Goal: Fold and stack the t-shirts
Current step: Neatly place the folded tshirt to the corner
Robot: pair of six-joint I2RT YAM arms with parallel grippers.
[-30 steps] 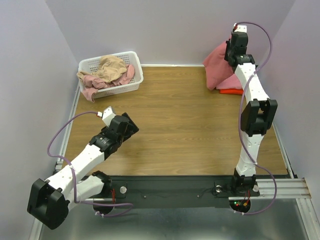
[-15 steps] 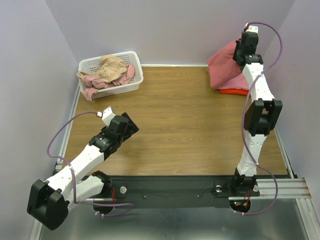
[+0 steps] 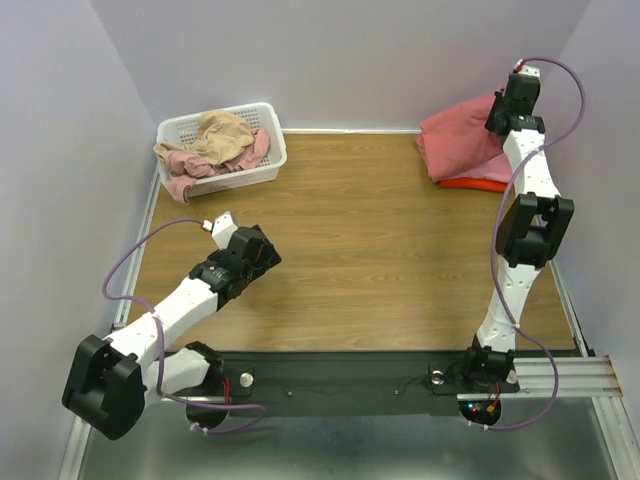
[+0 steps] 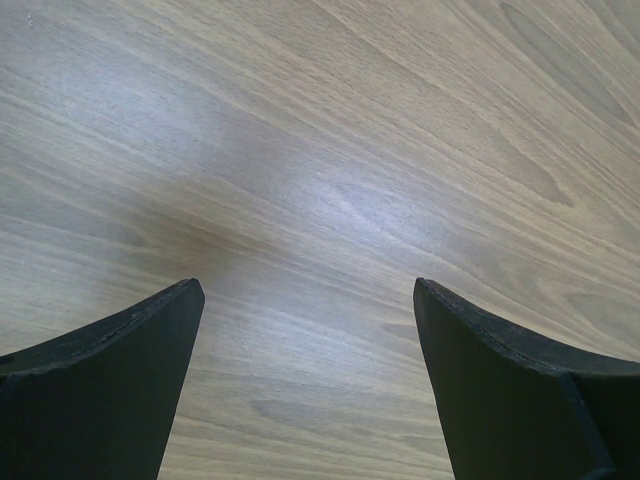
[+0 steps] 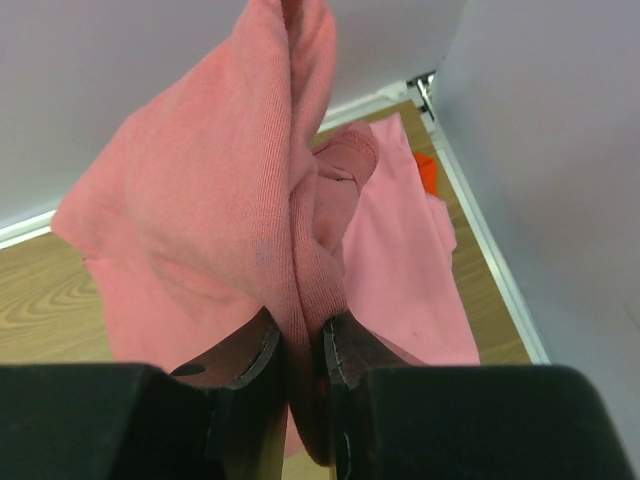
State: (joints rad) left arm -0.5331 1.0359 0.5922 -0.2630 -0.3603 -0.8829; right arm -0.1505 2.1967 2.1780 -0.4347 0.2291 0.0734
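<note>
Lavender walls [image 3: 340, 60] box in a wood-grain table [image 3: 360, 250], and reading the overhead view like a clock face, all the action is at about 1 o'clock.

That's where the right arm [image 3: 525, 220] stretches up to the far corner. The left arm [image 3: 170, 315] lies low at around 8 o'clock, over bare wood.

A white basket [image 3: 270, 150] sits at about 10 o'clock by the back wall. It holds a crumpled tan shirt [image 3: 225, 130] on top and a pale rose shirt [image 3: 185, 180] spilling over the near rim. Only the overhead camera catches any of that.

The dusty red shirt [image 3: 460, 140] is at 1 o'clock, lifted at one end by the right claw [image 3: 508, 108] and draping down toward the table. An orange-red shirt [image 3: 470, 184] peeks out from under its near edge.

The right wrist cam is where it gets clear. The right claw [image 5: 300, 350] is clenched on a bunched fold of the dusty red shirt [image 5: 200, 220], with cloth squeezed between both fingers [image 5: 250, 360]. The fabric hangs away from the lens in a big loose sheet. Behind it lies a flat pink shirt [image 5: 400, 250], which I can't really pick out from overhead, plus a sliver of the orange-red shirt [image 5: 425, 172] by the wall.

The left wrist cam shows nothing but wood grain. The left claw [image 4: 305, 290] is spread wide with nothing between its fingers [image 4: 130, 350]. From overhead the left claw [image 3: 262, 258] is too dark to read, so that cam settles it.
</note>
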